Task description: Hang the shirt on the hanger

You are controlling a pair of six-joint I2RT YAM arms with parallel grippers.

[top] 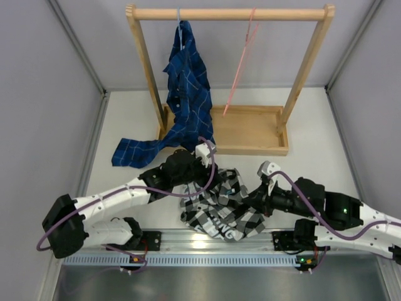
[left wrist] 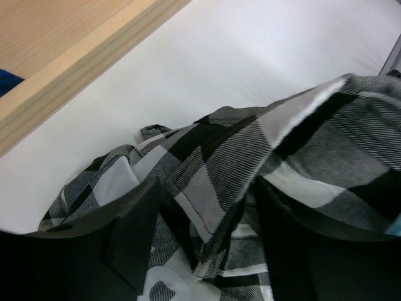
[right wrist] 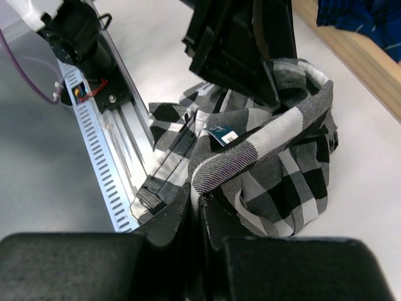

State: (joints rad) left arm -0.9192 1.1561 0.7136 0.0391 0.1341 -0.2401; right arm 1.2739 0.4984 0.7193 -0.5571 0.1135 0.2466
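Observation:
The black-and-white check shirt (top: 220, 207) lies crumpled on the white table between my two arms, pale lettering showing at its near side. My left gripper (top: 202, 170) is down over its far edge. In the left wrist view its fingers (left wrist: 131, 232) stand apart around a raised fold of the shirt (left wrist: 207, 169), without clamping it. My right gripper (right wrist: 202, 197) is shut on a rolled edge of the shirt (right wrist: 263, 150) near the collar label. The pink wire hanger (top: 241, 63) hangs from the wooden rod, away from both grippers.
A wooden rack (top: 229, 12) with a tray base (top: 250, 128) stands at the back. A dark blue grid shirt (top: 188, 88) hangs from it and trails onto the table at the left. A metal rail (top: 207, 241) runs along the near edge.

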